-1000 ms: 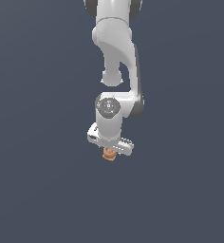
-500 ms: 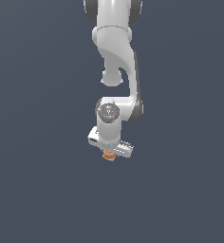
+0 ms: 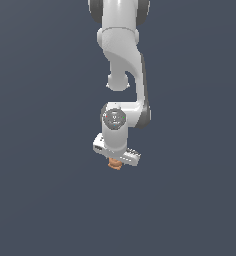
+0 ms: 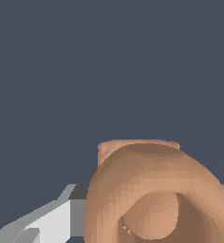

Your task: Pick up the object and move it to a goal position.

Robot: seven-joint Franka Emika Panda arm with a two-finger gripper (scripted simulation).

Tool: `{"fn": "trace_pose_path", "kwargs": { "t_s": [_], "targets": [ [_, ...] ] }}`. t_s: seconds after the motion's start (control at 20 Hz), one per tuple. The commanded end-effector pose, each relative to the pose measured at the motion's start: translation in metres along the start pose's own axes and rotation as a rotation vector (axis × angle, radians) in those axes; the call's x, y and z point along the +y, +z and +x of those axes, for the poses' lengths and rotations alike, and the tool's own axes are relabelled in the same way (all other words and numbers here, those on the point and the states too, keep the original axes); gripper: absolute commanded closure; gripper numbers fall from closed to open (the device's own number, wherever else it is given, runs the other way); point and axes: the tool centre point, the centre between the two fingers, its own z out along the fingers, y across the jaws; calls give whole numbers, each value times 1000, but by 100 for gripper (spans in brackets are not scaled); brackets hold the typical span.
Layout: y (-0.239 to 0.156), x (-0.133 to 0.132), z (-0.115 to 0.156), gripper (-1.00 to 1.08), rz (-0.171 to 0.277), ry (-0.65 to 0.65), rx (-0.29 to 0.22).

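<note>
Closest thing to the wrist camera is the orange-brown piece (image 4: 154, 194), and it's so near the lens that it fills most of the lower part of that view. You can see a fat rounded ring with a hollow in the middle and a flatter ridge stacked behind it, so it's got that knobbly stacked-ring look. One white finger (image 4: 52, 223) of the hand pokes out from behind the piece, right up against its side. The other finger is mostly hidden by the piece itself.

From the exterior camera, the same orange-brown piece (image 3: 114, 164) is a tiny nub sitting directly under the hand (image 3: 115, 161), touching its underside, much smaller than the hand. So the hand is closed down on it, fingers set wide apart with the piece pinched between them. The hand's body is a white bar tilted a bit, its end toward the exterior view's right lower.

Above the hand is the round wrist joint (image 3: 114, 118), and past that the white arm (image 3: 124, 55) goes up and out of frame.

Behind everything is just flat dark blue-grey; I can't tell whether that's a tabletop or how far the piece hangs from it.
</note>
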Motion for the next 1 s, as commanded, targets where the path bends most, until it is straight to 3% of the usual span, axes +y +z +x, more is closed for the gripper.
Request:
{"fn": "trace_pose_path", "kwargs": {
  "t_s": [0.0,0.5,0.95],
  "targets": [
    [-2,-1,-1,108,0,0,0],
    [-38,-25,-25,108,0,0,0],
    [-113,-75,-74,108,0,0,0]
  ]
}}
